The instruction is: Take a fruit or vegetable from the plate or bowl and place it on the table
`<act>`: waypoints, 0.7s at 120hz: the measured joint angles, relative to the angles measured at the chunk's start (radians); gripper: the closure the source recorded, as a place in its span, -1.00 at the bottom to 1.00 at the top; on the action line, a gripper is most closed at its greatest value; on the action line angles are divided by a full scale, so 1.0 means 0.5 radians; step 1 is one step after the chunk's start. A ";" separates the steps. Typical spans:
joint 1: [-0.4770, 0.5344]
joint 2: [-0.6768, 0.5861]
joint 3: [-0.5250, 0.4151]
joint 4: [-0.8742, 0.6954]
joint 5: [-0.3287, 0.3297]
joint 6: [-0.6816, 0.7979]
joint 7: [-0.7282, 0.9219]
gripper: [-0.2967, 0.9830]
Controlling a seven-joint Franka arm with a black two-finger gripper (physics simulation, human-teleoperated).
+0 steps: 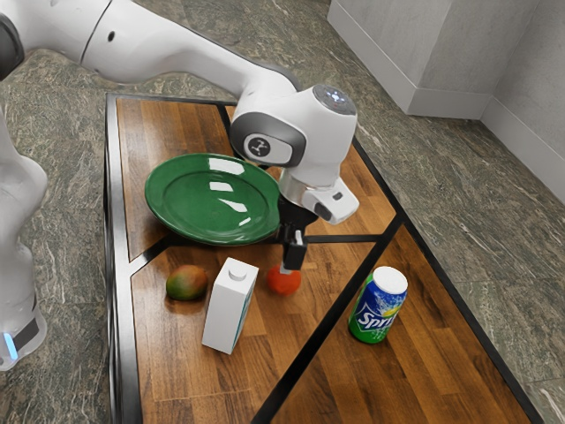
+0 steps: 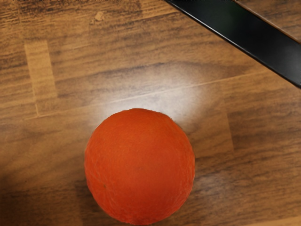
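- The orange (image 1: pixel 284 280) lies directly below the gripper (image 1: pixel 292 263), at its tip, with no clear sideways offset; this up-and-down line is what the coming move turns on.
- The gripper is not grasping the orange.
- The orange is round, with no long axis to match, so the hand's turn should matter little.
- It is off the plate (image 1: pixel 212 199), over the table (image 1: pixel 177 389), roughly midway between the table's edges at the exterior view's left and right; it bears on the wood.
- The carton (image 1: pixel 228 309) stands near it toward the left edge, with the mango (image 1: pixel 186 283) beyond; the can (image 1: pixel 378 306) is nearer the right edge.
- The task looks close to done: the orange is down, the robot likely needs only to rise straight up.
- A sideways exit could roll the orange or knock the carton.
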 joint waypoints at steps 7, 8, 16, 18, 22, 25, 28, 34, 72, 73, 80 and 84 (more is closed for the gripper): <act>0.001 0.004 0.001 0.000 0.000 0.005 0.003 -0.44; 0.001 0.005 0.001 0.001 0.000 0.006 0.003 -0.44; 0.002 -0.004 0.006 0.007 0.001 0.010 0.005 -0.46; -0.005 -0.016 0.021 0.012 0.001 0.010 0.006 -0.47; -0.013 -0.054 0.091 0.035 0.002 0.008 0.007 -0.47; -0.011 -0.077 0.158 0.071 0.004 -0.001 0.008 -0.48; -0.003 -0.051 0.233 0.214 0.012 -0.040 0.009 -0.48; 0.005 0.040 0.381 0.611 0.042 -0.164 0.012 -0.49; 0.002 0.301 1.046 1.665 -0.025 -0.668 0.173 -0.50; -0.011 0.307 1.050 1.665 -0.038 -0.676 0.177 -0.50; -0.041 0.422 1.064 1.649 -0.102 -0.724 0.218 -0.50; -0.051 0.468 1.064 1.664 -0.128 -0.747 0.252 -0.50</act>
